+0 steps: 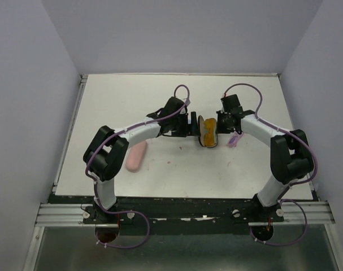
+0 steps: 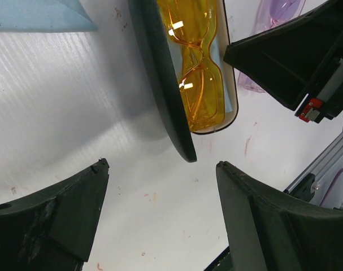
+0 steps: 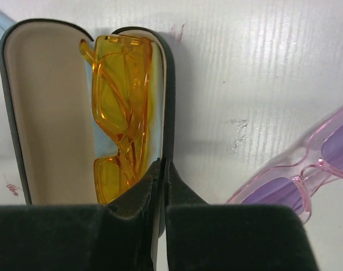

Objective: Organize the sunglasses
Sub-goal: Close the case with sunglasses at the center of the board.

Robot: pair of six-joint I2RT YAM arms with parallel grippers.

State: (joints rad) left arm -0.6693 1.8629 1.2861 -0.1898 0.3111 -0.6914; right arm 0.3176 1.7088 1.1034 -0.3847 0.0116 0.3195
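One pair of sunglasses (image 3: 117,96) is orange, the other pair (image 3: 273,192) pink-purple, the case (image 3: 47,113) black (cream inside).

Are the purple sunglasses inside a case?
No, the purple sunglasses lie on the table beside the open black case holding the orange pair.

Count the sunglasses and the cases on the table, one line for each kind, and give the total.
Sunglasses: 2, the orange sunglasses and the pink-purple sunglasses
Cases: 2, the black case, which is open, and the pink case, which is closed
Total: 4
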